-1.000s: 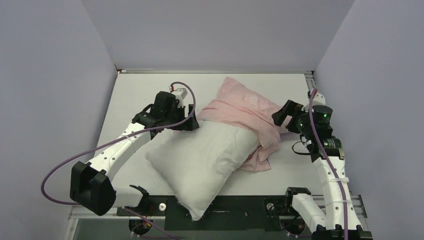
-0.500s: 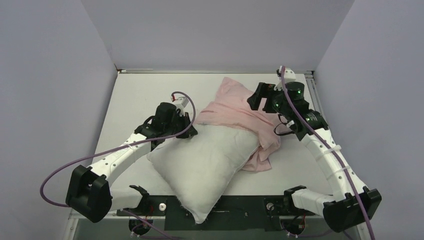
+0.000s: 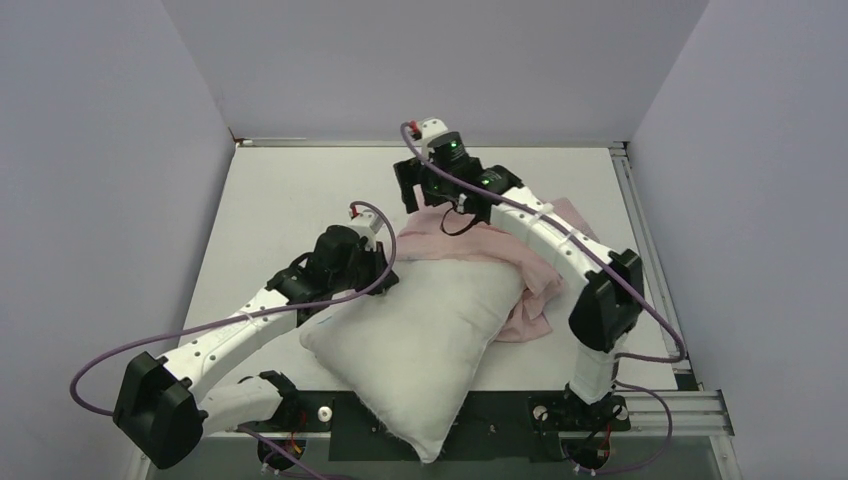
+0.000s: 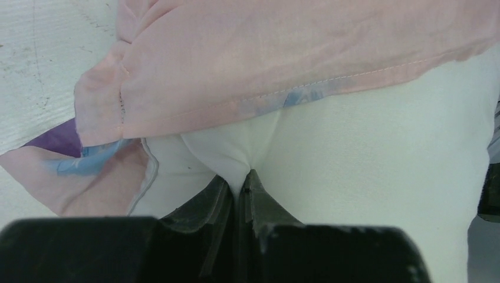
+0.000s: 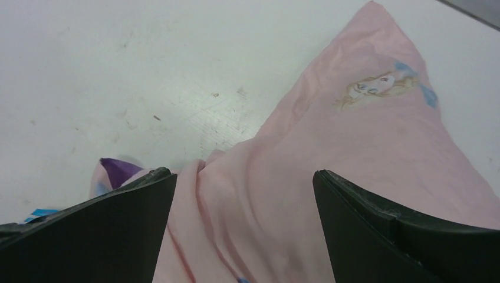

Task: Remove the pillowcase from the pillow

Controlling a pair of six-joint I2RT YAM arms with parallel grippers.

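The white pillow lies slantwise in the middle of the table, its far end still inside the bunched pale pink pillowcase. My left gripper is at the pillow's far-left corner, shut on a pinch of white pillow fabric just below the pillowcase hem. The left gripper has its jaws pressed together around that fold. My right gripper reaches across to the pillowcase's far-left end. That right gripper stands open well above the pink pillowcase, holding nothing.
Bare white table lies left of and beyond the pillow, closed in by lilac walls. A metal rail runs along the right edge. The right arm's elbow stands over bare table right of the pillowcase. A purple cable loops beside the left arm.
My left gripper shut on the pillow's corner and drew it slightly nearer. The right arm swung from the table's right side across the pillowcase to its far-left end, jaws staying open.
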